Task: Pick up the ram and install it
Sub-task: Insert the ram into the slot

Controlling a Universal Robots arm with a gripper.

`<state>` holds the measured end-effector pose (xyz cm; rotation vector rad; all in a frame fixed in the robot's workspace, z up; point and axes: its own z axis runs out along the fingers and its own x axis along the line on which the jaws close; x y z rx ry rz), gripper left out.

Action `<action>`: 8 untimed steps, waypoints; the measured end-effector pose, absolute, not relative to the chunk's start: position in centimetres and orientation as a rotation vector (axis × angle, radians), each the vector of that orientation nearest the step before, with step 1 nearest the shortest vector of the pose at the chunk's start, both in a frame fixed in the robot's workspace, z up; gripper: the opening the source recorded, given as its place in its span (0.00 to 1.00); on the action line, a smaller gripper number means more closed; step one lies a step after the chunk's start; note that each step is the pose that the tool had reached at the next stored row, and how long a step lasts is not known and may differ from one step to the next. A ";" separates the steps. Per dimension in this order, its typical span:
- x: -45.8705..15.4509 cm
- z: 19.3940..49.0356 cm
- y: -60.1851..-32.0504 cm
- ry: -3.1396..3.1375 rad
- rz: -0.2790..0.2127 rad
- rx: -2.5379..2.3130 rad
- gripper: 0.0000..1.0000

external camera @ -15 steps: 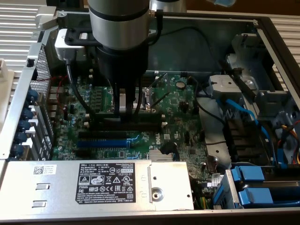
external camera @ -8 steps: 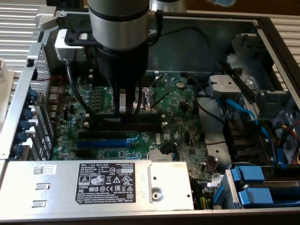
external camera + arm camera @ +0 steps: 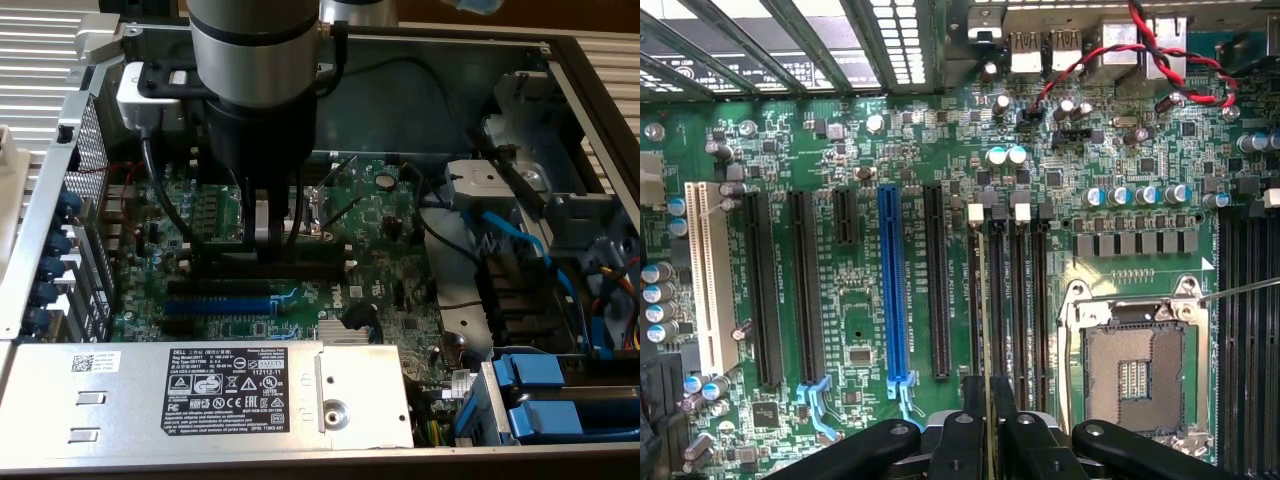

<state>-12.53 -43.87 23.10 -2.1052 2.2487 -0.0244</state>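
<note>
Narrowed almost shut, the gripper [image 3: 268, 232] is pinching the ram [image 3: 215, 212] from above, deep inside the open computer case [image 3: 560, 50]. The case is holding a green motherboard [image 3: 380, 240] across its floor. A silver power supply box [image 3: 200, 390] with a black label is sitting along the near wall, in front of the gripper. A drive cage [image 3: 540, 385] with blue latches is sitting off toward the exterior view's right, with blue cables [image 3: 510, 235] running to it.

In the wrist view the ram [image 3: 988, 320] is showing edge-on as a thin line running out from between the gripper [image 3: 988, 392] fingers. It is lining up with one of the black memory slots [image 3: 1025, 300] directly beneath. From where I am standing I cannot tell whether its lower edge is touching the slot or hanging just above it.

Room around the gripper is looking tight. The blue expansion slot [image 3: 892, 290] and its black neighbours are lying parallel on one side of the gripper. The processor socket [image 3: 1135, 365] is sitting just beside the memory slots on the other side. The case wall toward the exterior view's left is standing near the arm, while the space above the board toward the exterior view's right is lying more open.
</note>
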 end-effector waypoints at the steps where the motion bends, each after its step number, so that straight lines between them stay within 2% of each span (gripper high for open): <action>1: -12.5 23.1 -43.9 2.249 -0.025 -2.105 0.15; 8: -12.5 23.1 -43.8 2.250 -0.025 -2.104 0.15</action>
